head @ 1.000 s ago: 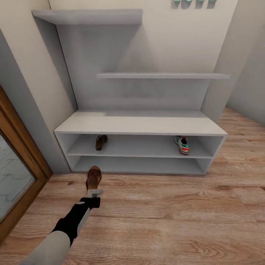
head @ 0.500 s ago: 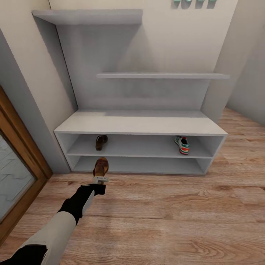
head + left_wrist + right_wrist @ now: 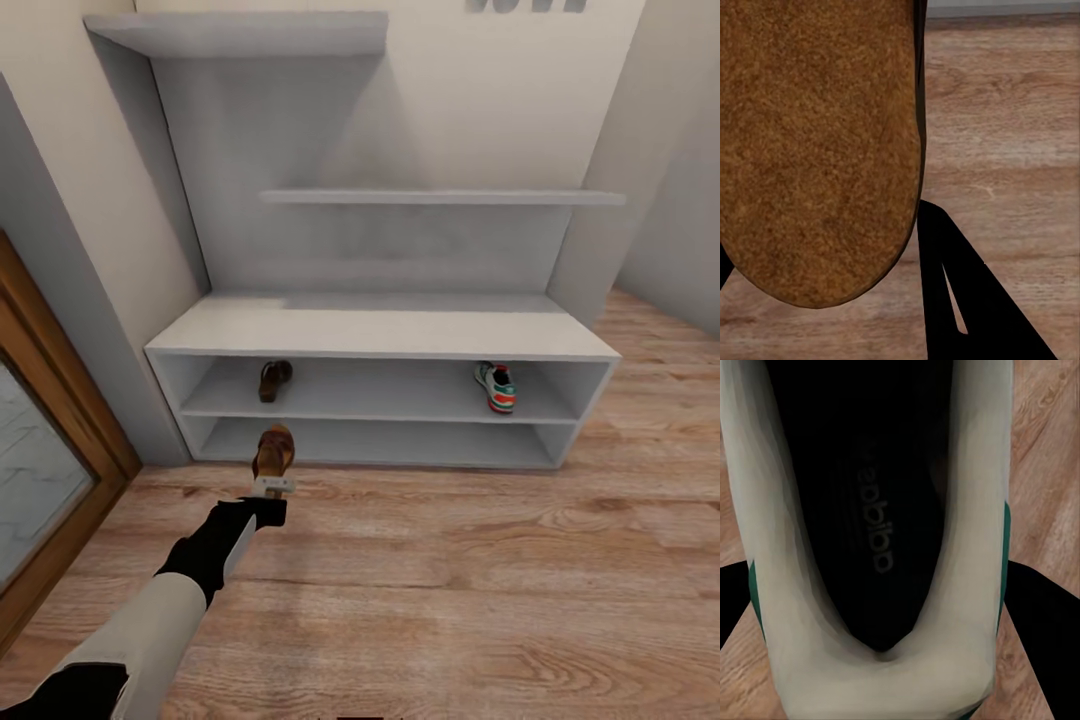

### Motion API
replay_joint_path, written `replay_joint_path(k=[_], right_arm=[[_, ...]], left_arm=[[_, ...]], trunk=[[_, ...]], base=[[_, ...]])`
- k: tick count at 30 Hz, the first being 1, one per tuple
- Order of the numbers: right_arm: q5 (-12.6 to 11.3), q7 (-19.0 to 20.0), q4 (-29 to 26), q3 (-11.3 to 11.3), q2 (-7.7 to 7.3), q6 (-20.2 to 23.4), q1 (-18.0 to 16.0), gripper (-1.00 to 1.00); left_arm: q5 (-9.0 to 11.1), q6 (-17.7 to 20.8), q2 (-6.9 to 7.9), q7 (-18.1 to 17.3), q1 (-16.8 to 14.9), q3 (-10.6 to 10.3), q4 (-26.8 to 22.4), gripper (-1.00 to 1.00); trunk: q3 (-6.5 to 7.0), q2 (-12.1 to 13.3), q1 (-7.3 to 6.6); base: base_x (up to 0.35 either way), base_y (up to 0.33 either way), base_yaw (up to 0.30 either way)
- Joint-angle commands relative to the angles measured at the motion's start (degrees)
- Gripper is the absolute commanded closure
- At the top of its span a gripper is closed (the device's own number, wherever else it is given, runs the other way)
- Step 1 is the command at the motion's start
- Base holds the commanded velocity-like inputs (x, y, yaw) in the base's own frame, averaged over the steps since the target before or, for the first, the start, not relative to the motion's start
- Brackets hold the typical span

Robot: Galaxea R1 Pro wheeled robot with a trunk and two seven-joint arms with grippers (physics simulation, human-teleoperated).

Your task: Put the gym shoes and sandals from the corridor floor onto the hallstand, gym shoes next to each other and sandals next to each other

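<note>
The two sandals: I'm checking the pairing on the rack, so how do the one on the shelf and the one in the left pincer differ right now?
The shelved sandal rests on the rack's upper open shelf near its left end; the held sandal is carried above the floor by the left pincer, in front of the rack. The shelved one looks darker in shadow; the held one looks lighter brown. Both are flat and brown, pointing toward the rack.

Sandals: two counted – one on upper low shelf of shoe rack, left end; one held at left gripper, sole seen close.
Sneakers: two counted – one on same shelf, right end; one seen close, between right gripper's fingers.
</note>
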Motion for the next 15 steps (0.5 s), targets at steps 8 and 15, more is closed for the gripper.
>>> replay_joint_path(k=[8, 15], right_arm=[[0.65, 0.44, -0.04, -0.4, 0.32, -0.58, -0.12, 1.0], [0.65, 0.42, -0.03, -0.4, 0.34, -0.59, -0.09, 1.0]], left_arm=[[-0.65, 0.54, -0.1, -0.35, -1.74, 0.02, -0.94, 1.0], [-0.7, 0.9, -0.17, -0.27, -3.77, 0.02, -1.07, 1.0]], trunk=[[-2.37, -0.14, 0.2], [-4.11, -0.21, 0.33]], base=[[0.0, 0.0, 0.0], [0.0, 0.0, 0.0]])
